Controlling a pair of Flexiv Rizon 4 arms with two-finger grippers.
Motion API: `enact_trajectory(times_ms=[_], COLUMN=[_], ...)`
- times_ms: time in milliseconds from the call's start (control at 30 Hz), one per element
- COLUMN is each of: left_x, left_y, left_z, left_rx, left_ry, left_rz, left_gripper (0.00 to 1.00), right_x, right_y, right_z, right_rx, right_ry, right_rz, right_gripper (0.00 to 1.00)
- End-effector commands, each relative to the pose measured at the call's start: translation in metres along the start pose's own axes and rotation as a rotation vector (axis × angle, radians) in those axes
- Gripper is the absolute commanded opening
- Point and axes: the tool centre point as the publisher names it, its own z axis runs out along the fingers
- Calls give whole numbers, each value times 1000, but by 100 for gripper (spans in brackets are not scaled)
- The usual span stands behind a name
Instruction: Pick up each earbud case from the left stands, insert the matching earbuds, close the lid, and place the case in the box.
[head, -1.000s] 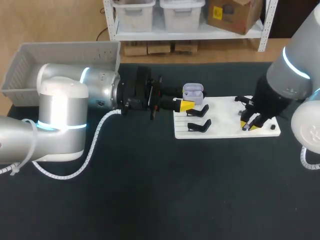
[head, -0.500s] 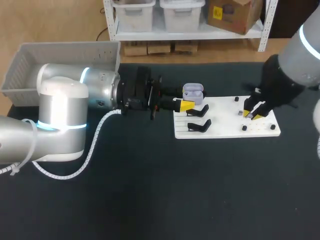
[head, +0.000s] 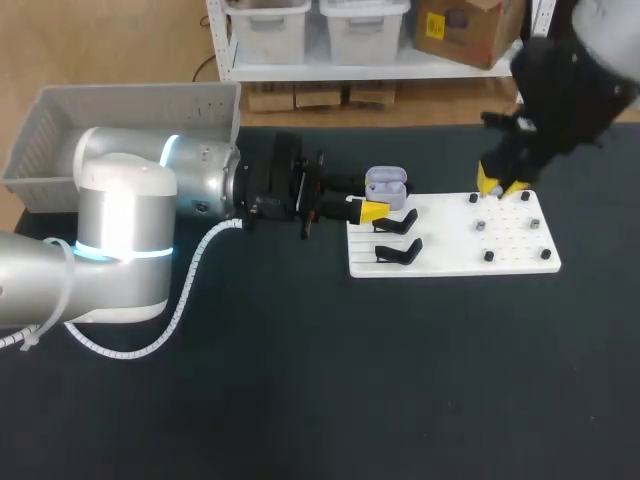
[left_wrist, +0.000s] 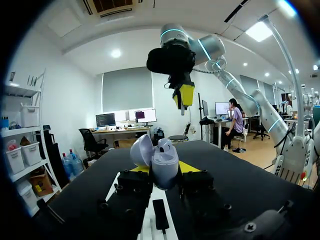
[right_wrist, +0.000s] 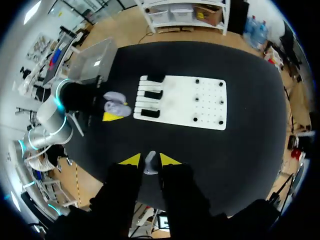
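raised off the board: right gripper now up high, an earbud pinched in its tips

since the earlier frames the right gripper has been lifted from the near right part of the white board and carried up and toward the board's far right corner. nothing else is seen to have moved.

a small pale earbud is held between its two yellow tips, which are closed on it from both sides. the earbud's own long axis cannot be made out.

the earbud case is clamped in the left gripper over the far left edge of the board, just above the black stands. its lid is swung open and its mouth is turned upward. in the left wrist view the case is seen upright between the yellow tips, with the right gripper hanging beyond and above it, fingers pointing down.

the coming move is judged to turn on this: the case lies well apart from the right gripper, toward the left across the board's width, and lower. the earbud would therefore have to be carried leftward and brought down into the open mouth from above. the case is already steadied by the left arm.

the box stands at the far left, behind the left arm.
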Motion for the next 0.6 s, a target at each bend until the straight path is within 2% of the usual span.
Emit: enact_trajectory(times_ms=[33,100,300,600], left_x=[1,1,1,1], left_y=[-1,-1,-1,-1], left_z=[0,0,0,0], left_rx=[-5,-5,-5,-5], left_ry=[-2,-2,-2,-2], left_rz=[3,3,3,3], left_gripper=[0,0,0,0], right_x=[-7,-8,-13,-28], right_y=[17,23,42,63], right_z=[-10,-8,4,21], right_rx=[25,29,41,85], right_ry=[103,115,70,117], right_rz=[-58,-88,-169,-264], right_gripper=[0,0,0,0])
